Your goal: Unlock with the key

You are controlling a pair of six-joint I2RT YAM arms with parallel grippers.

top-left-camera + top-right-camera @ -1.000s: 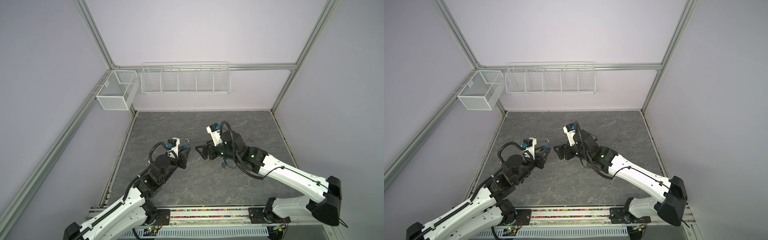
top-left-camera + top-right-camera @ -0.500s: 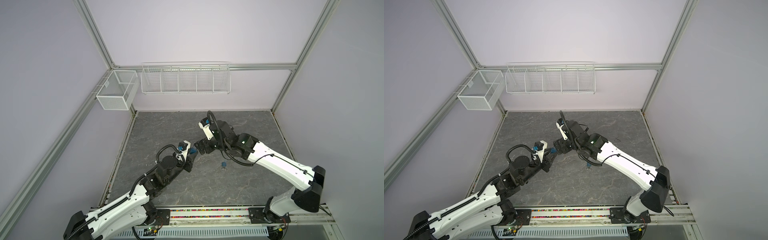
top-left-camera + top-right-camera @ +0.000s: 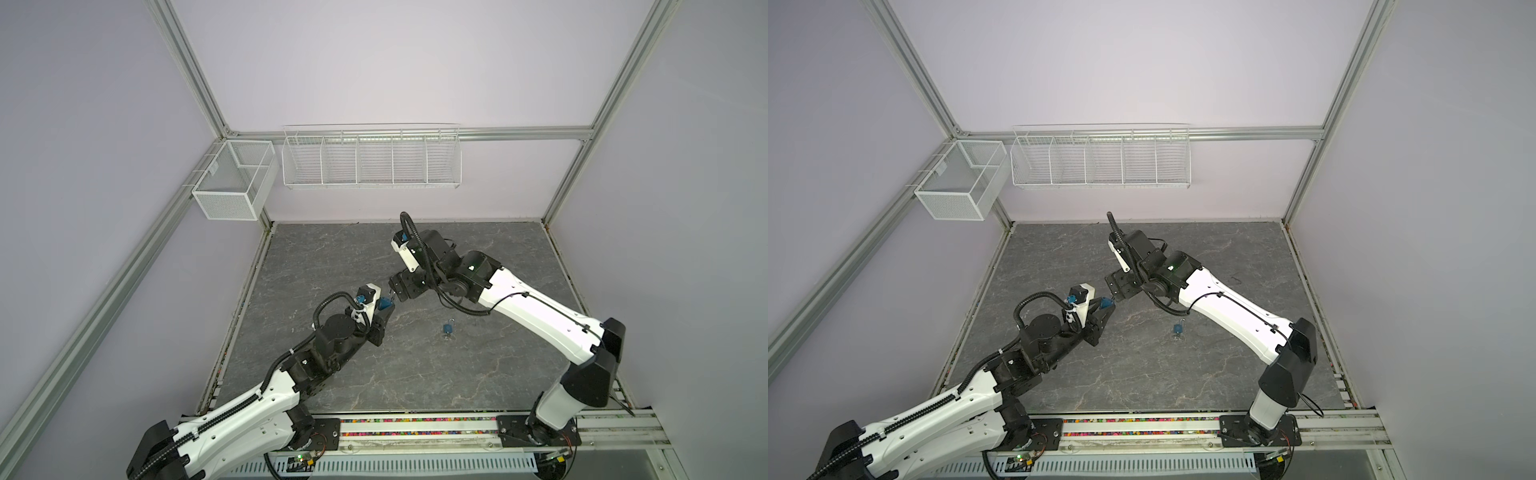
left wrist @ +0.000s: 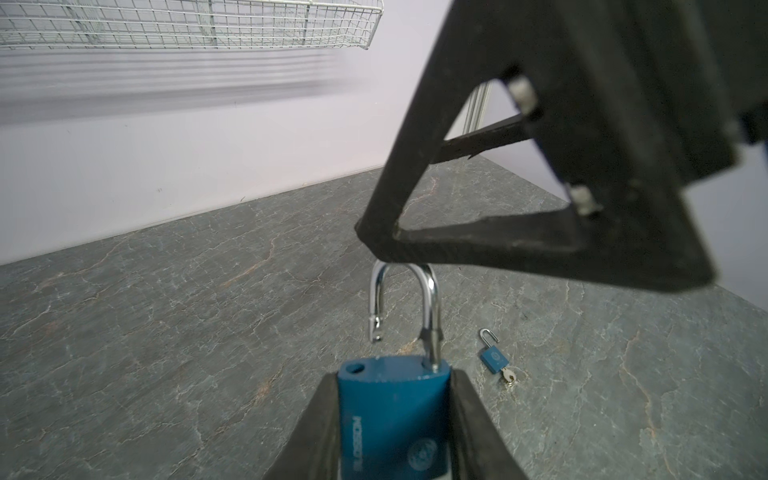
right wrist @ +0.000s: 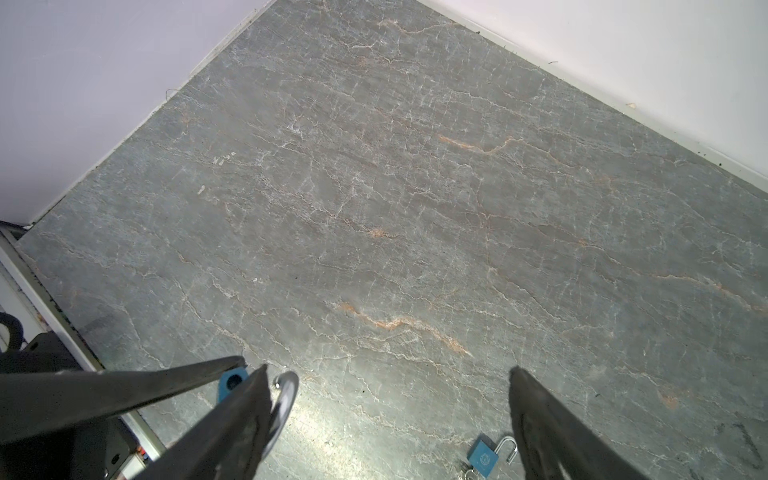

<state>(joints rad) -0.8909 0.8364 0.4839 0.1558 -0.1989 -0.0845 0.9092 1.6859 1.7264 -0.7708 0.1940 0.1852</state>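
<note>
Pinches lock (image 4: 395, 415) body in left gripper (image 4: 392, 376), raised over table (image 3: 415, 374) middle, long axis near-left to far-right, open shackle (image 4: 430, 299) pointing far-right. Holds right gripper (image 5: 386, 370) spread wide, one finger (image 4: 457, 245) against shackle.

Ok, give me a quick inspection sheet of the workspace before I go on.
Surface: grey marbled table, one padlock lying on it.
Job's things: held padlock, blue, its shackle open; small padlock on the table, also open, key in its base.
Clutter: nothing seen.
Grippers: left gripper shut on the held padlock; right gripper open, one of its fingers right at the shackle, contact unclear.
Cables: left cable and right cable loop at the wrists, apart from both padlocks.
Surroundings: wire basket and mesh box on the walls.
</note>
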